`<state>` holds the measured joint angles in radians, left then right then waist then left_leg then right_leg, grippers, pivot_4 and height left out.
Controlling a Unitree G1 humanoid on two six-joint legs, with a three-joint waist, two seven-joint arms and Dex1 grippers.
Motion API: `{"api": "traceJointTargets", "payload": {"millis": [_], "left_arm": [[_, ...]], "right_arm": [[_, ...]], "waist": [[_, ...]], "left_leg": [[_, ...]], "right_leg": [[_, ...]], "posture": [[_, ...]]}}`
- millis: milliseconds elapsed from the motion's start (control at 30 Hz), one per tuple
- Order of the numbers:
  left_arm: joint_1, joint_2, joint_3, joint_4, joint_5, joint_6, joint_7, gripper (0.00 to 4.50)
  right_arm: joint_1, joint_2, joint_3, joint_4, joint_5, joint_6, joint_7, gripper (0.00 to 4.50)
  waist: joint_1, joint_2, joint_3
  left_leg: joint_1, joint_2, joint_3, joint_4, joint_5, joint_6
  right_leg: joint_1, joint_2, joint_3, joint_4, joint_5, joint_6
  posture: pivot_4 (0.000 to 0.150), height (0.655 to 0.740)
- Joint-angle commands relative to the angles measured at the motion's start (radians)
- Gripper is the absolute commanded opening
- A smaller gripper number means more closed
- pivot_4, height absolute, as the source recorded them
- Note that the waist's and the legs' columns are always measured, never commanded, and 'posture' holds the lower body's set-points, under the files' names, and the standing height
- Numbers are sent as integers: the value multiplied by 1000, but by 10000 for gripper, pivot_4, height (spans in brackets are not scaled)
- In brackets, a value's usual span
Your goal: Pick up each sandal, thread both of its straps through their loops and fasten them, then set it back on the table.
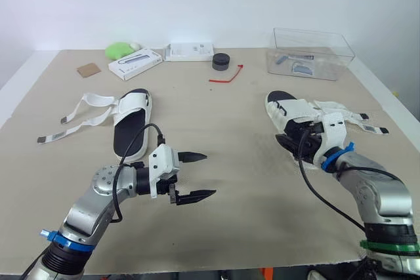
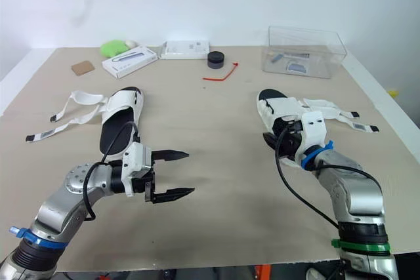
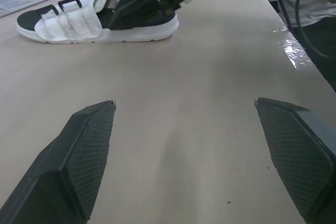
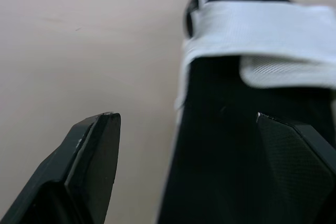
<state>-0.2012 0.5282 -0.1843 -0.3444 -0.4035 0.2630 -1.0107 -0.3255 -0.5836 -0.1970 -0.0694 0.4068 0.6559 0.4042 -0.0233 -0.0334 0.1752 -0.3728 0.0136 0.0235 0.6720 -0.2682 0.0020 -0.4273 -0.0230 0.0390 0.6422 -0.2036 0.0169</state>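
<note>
The right sandal (image 1: 293, 111) lies on the counter (image 1: 230, 129), its long axis pointing away from the robot, heel nearest. The right pincer (image 4: 184, 115) stands open astride the heel's edge. The left pincer (image 1: 210, 174) is open too.

The white-strapped sandal with a black footbed (image 1: 295, 119) lies under the right gripper (image 4: 186, 115), whose black fingers carry a fine diamond mesh (the left gripper (image 1: 210, 174) has the same grid). Beyond the left gripper is a second white sandal with a black footbed (image 1: 131, 122), on the plain beige bench (image 1: 230, 227). Far beyond both grippers are a thin red twist tie (image 1: 226, 75), a lime-green lump (image 1: 119, 50) and a black round puck (image 1: 221, 61).
</note>
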Motion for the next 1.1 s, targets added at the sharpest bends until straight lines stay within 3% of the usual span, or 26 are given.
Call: {"api": "traceJointTargets", "payload": {"millis": [33, 200, 233, 300, 367, 533, 733, 1100], "left_arm": [[4, 1, 4, -23, 2, -21, 4, 43921], [24, -6, 0, -42, 6, -19, 20, 43921], [28, -7, -1, -46, 6, -19, 22, 44704], [33, -7, -3, -49, 8, -19, 28, 45000], [40, -8, -2, -50, 11, -21, 36, 45000], [66, -7, 2, -35, 20, -51, 37, 45000], [81, -4, 10, -17, 25, -75, 40, 45000], [65, 89, 108, 26, -12, -101, -35, 45000]], "right_arm": [[-40, 23, -8, 23, -25, -55, -12, 44246], [-78, 74, 21, 67, -53, -69, -23, 44246], [-83, 85, 28, 76, -60, -75, -24, 42039], [-88, 98, 32, 87, -70, -84, -22, 35578], [-95, 106, 40, 108, -83, -101, -17, 26372], [-110, 111, 57, 148, -115, -137, 3, 610], [-128, 84, 95, 164, -142, -180, 84, 610], [8, -197, 315, -149, -54, -297, 726, 610]], "waist": [[0, 0, 0], [0, 0, 0], [-1, 0, 0], [-1, 0, 0], [-1, 0, 0], [-3, 0, 0], [-7, 0, 0], [-10, 0, 0]], "left_leg": [[0, 0, 0, 0, 0, 0], [0, 0, 2, 0, 0, 1], [0, 0, 2, 0, 0, 1], [0, 0, 2, 0, -1, 1], [0, 0, 2, 0, -1, 1], [1, 0, 4, 0, -1, 1], [1, 1, 4, 0, 0, 1], [-3, 3, 4, -1, -2, 3]], "right_leg": [[0, 0, 0, 0, 0, 0], [-1, 0, 2, 0, 0, 0], [-1, 0, 3, 0, 0, 0], [-1, 0, 3, 0, 0, 1], [-1, 0, 3, 0, 0, 1], [-1, 0, 5, 0, 1, 2], [-1, 1, 5, 0, 2, 1], [-7, 3, 4, 0, 1, 0]], "posture": [[1500, 7400], [1500, 7400], [1500, 7400], [1500, 7400], [1500, 7400], [1500, 7400], [1500, 7400], [1500, 7400]]}}
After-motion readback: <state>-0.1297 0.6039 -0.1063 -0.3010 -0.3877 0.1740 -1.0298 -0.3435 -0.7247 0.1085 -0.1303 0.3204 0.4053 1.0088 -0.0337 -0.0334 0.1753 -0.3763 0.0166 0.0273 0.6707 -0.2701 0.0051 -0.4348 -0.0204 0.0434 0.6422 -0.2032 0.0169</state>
